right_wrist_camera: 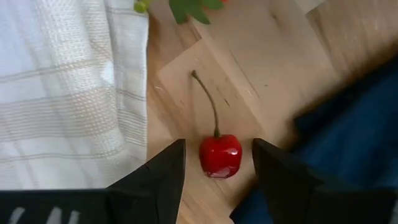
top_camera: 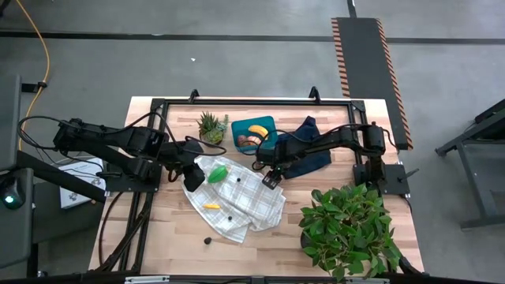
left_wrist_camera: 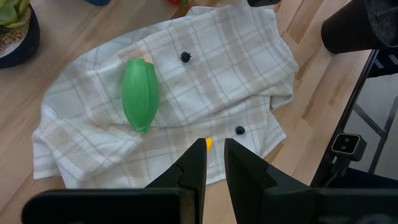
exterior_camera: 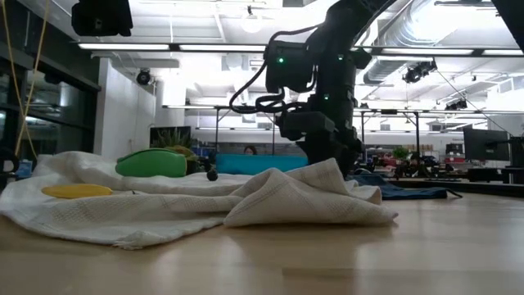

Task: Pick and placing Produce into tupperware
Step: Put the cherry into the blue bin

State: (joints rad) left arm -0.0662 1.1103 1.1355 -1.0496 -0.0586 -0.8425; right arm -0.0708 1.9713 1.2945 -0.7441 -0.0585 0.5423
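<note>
**Right hand poised over a cherry beside the checked cloth**

While the right hand hangs just above the wooden counter, its two dark fingers stand apart with a red cherry lying between them, untouched, its thin stem pointing away from the hand. Taking the white checked cloth as the landmark, the cherry sits just off the cloth's edge, on bare wood, with the dark navy cloth close on its other side. In the high view this hand is at the cloth's far right corner.

The left hand hovers over the same cloth from the opposite side, its fingers nearly together with only a narrow gap and nothing between them. On the cloth lie a green ribbed vegetable, two small dark berries and a flat yellow piece; another dark berry rests on the wood just off the cloth's near edge.

Beyond the cloth's far edge stands the teal tupperware, already holding a banana and a brown piece. A small spiky potted plant stands just beside it, and a big leafy plant sits off the cloth's right.
</note>
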